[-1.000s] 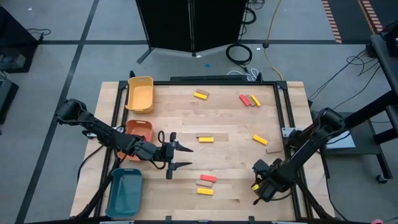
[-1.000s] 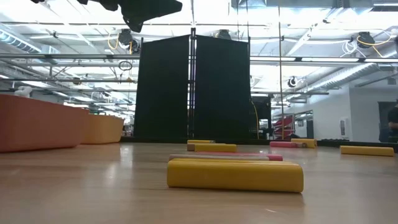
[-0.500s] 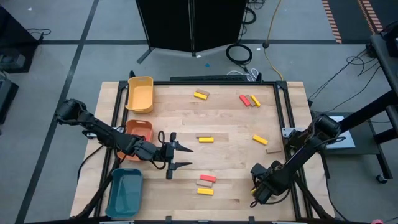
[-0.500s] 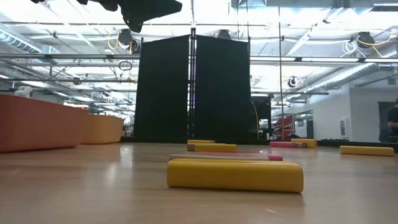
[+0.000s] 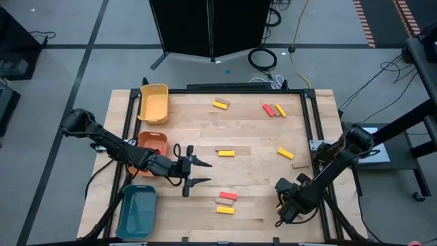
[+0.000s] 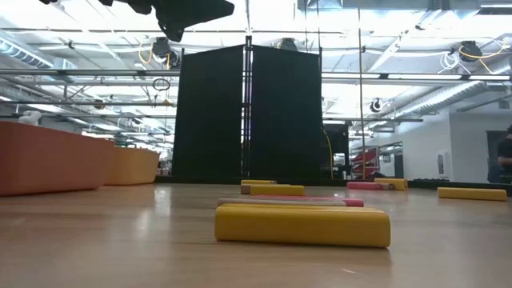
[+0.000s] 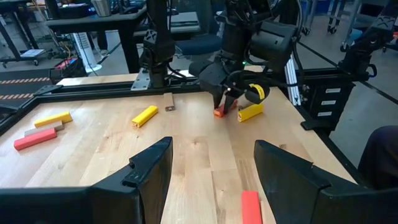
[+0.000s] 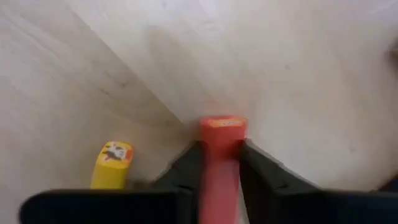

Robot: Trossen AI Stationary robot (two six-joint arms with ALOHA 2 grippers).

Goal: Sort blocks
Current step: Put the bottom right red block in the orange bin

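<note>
Near the wooden table's (image 5: pixel 246 147) corner, the right gripper (image 8: pixel 219 163) pinches the small red rectangular block (image 8: pixel 221 158); the yellow block (image 8: pixel 109 167) lies just beside it. Lifting may nudge the yellow block off the table edge. The left gripper (image 5: pixel 193 172) waits with fingers spread.

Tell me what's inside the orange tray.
A bit of a red block shows on the visible part of the orange tray; the left arm covers its near half, so other blocks there cannot be ruled out.
</note>
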